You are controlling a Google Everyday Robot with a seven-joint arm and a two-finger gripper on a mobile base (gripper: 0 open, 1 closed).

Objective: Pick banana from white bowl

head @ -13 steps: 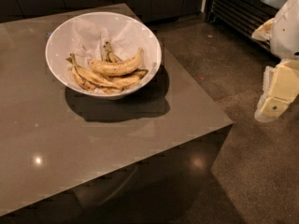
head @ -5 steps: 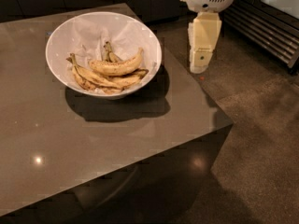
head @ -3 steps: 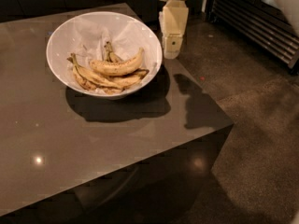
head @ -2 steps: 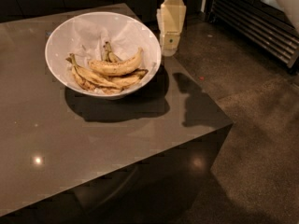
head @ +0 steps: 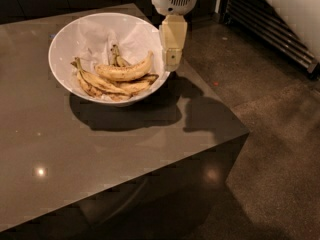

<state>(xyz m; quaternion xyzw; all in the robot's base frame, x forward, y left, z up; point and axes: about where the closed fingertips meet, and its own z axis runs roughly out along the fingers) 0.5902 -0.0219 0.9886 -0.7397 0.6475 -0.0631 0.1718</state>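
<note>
The white bowl point(head: 65, 44) stands on the far part of a grey-brown table and is lined with crumpled white paper. The banana point(head: 126, 72), plump, yellow and speckled, lies curved across the middle of the bowl on top of thinner, browner bananas point(head: 100, 84). My gripper point(head: 172, 64) hangs down from its white wrist above the bowl's right rim, just right of the banana's raised tip, and holds nothing.
The table point(head: 110, 149) ends at a front edge and a right corner near the middle right. A dark speckled floor point(head: 270, 134) lies to the right. A slatted metal rack point(head: 270, 24) runs along the back right wall.
My gripper has moved left from the floor side of the table to the bowl's right rim. The bowl and bananas have not moved.
</note>
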